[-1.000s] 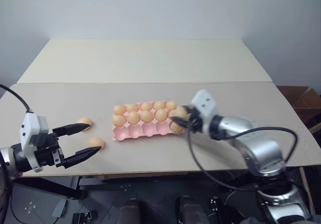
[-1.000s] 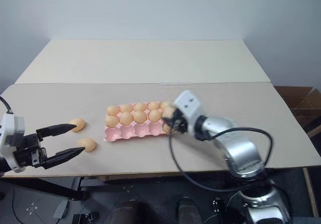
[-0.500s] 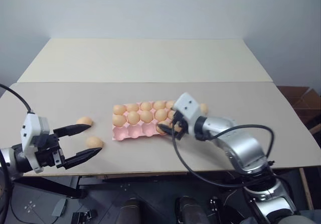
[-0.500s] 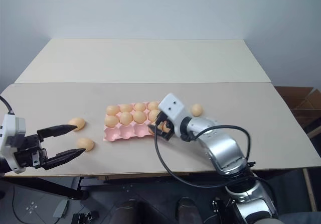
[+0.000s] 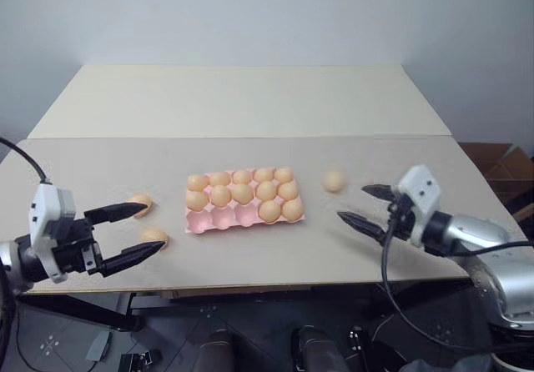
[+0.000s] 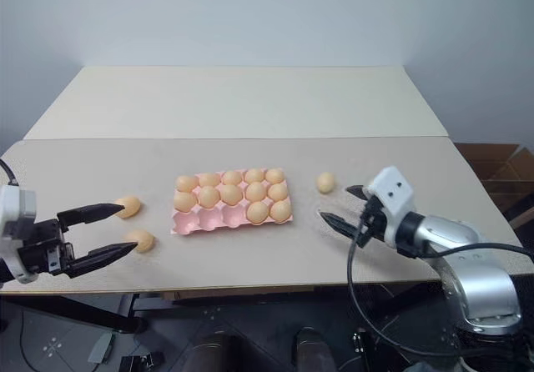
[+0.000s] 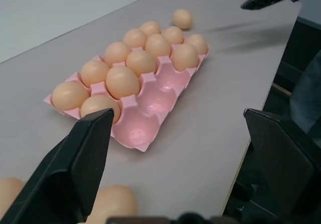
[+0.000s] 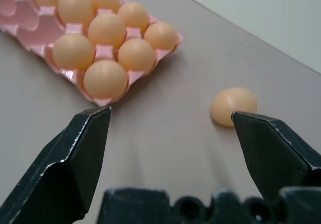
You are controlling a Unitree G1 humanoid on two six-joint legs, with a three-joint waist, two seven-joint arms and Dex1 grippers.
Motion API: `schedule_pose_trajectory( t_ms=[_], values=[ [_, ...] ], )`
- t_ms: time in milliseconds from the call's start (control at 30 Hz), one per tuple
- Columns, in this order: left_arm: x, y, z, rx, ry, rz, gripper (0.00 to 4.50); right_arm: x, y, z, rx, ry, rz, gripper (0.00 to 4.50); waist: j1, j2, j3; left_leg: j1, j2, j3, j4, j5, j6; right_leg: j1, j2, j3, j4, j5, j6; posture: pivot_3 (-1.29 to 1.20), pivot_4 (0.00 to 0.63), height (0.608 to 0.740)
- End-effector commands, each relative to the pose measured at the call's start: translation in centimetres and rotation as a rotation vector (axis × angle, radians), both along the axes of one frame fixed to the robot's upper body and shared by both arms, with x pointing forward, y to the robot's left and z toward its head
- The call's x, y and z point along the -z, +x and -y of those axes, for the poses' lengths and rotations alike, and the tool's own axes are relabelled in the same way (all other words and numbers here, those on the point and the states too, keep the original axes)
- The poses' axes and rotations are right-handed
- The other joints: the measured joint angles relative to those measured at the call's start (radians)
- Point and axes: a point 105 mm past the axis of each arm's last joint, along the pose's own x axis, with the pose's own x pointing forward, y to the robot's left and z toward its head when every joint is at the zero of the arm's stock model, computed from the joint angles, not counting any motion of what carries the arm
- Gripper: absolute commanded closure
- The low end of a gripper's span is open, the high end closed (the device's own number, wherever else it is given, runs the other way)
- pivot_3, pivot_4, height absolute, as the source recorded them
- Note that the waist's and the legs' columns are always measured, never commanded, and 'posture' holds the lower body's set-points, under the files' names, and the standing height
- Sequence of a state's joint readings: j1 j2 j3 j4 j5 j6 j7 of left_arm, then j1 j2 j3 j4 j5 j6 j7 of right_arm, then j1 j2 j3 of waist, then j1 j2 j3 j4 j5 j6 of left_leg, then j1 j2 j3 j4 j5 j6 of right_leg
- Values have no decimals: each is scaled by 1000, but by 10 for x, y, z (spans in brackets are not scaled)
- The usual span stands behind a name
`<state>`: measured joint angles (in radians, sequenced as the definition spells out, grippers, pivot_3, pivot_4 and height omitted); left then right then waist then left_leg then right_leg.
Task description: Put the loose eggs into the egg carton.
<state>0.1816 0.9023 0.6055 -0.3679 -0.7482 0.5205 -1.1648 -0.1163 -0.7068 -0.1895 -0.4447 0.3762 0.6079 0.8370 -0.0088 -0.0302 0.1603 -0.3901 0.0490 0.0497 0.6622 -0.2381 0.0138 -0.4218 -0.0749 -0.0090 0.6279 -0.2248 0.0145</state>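
Observation:
The pink egg carton [image 5: 215, 219] lies mid-table. Its back and middle rows are full of eggs, and two eggs sit at the right end of its front row [image 5: 279, 210]; the three front cups to their left are bare. One loose egg [image 5: 333, 180] rests on the table just right of the carton. Two more loose eggs [image 5: 154, 236] [image 5: 140, 200] lie left of it. My left gripper [image 5: 156, 227] is open beside those two, its fingertips close to them, holding nothing. My right gripper [image 5: 352, 203] is open and empty, right of the carton and in front of the lone egg [image 8: 233, 106].
The table's front edge [image 5: 275, 286] runs just below both grippers. The far half of the table [image 5: 242, 101] is bare board. A brown cardboard box [image 5: 505, 165] stands on the floor past the right edge.
My right gripper set an egg into the carton's front row, opened, and drew back to the right, clear of the carton. The left gripper stayed put.

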Motion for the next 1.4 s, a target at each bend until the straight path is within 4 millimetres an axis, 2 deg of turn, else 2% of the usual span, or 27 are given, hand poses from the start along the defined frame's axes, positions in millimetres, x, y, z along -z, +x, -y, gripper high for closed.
schedule_pose_trajectory(
  t_ms=[33,333,400,500,633,767,867,933,1000,1067,1167,1200,1300,1400],
  values=[
    [-8,3,0,21,8,39,0,-10,-2,4,-45,-13,72,25,-3,0,0,0,0,0,0,0,0,0,0,0,0,0,0,0,150,740],
    [-8,3,1,27,3,45,0,-5,9,9,4,-30,79,25,-2,0,0,0,0,2,0,0,0,-1,-1,2,-1,2,2,0,150,740],
    [-8,4,1,28,2,46,0,-4,20,9,49,-27,78,25,-2,0,0,0,0,3,0,0,0,-1,-1,3,-1,1,1,0,150,740],
    [-8,4,2,32,2,48,0,0,49,9,176,-46,66,25,-10,0,0,1,0,4,0,0,0,-1,0,4,-1,1,-1,0,150,740],
    [-8,6,3,37,4,48,0,4,80,-2,246,-46,39,25,-7,0,0,1,0,6,0,0,0,-2,1,6,1,1,-2,0,150,740],
    [-8,5,3,37,8,48,0,14,102,-15,277,-45,14,25,-6,0,0,-1,0,6,-1,0,0,-3,1,6,0,7,-3,0,150,740],
    [-8,4,3,36,9,48,0,18,111,-19,296,-26,-2,25,-3,0,0,-2,0,6,-1,0,0,-3,0,6,-2,7,-3,0,150,740],
    [-7,4,3,33,12,48,0,28,121,-18,338,-63,-15,25,-4,0,0,-2,-1,6,-2,0,0,-3,-1,6,-2,7,-2,0,150,740],
    [-8,4,3,32,14,49,0,32,131,-17,393,-64,-14,404,-7,0,0,-2,-1,7,-2,0,0,-3,-1,7,-2,8,-2,0,150,740],
    [-9,3,2,28,20,53,0,28,134,-21,402,-41,-1,935,-9,0,0,-1,-1,7,-1,0,0,-3,-1,7,-2,8,-1,0,150,740],
    [-10,2,2,26,24,56,0,15,131,-28,375,-11,41,1957,-9,0,0,-1,0,7,-2,0,0,-4,0,7,-1,8,-2,0,150,740],
    [-10,1,2,26,26,57,0,10,128,-30,360,-1,53,2151,-9,0,0,-1,0,7,-2,0,0,-4,0,7,-1,8,-2,0,150,740],
    [-10,-1,2,24,30,57,0,-8,119,-40,331,16,117,2265,-9,0,0,-1,0,7,-2,0,0,-4,0,7,-1,8,-2,0,150,740],
    [-11,-2,1,20,32,58,0,-30,98,-69,221,52,163,2265,-9,0,0,-1,0,7,-2,0,0,-4,0,7,-1,7,-2,0,150,740]
  ],
)
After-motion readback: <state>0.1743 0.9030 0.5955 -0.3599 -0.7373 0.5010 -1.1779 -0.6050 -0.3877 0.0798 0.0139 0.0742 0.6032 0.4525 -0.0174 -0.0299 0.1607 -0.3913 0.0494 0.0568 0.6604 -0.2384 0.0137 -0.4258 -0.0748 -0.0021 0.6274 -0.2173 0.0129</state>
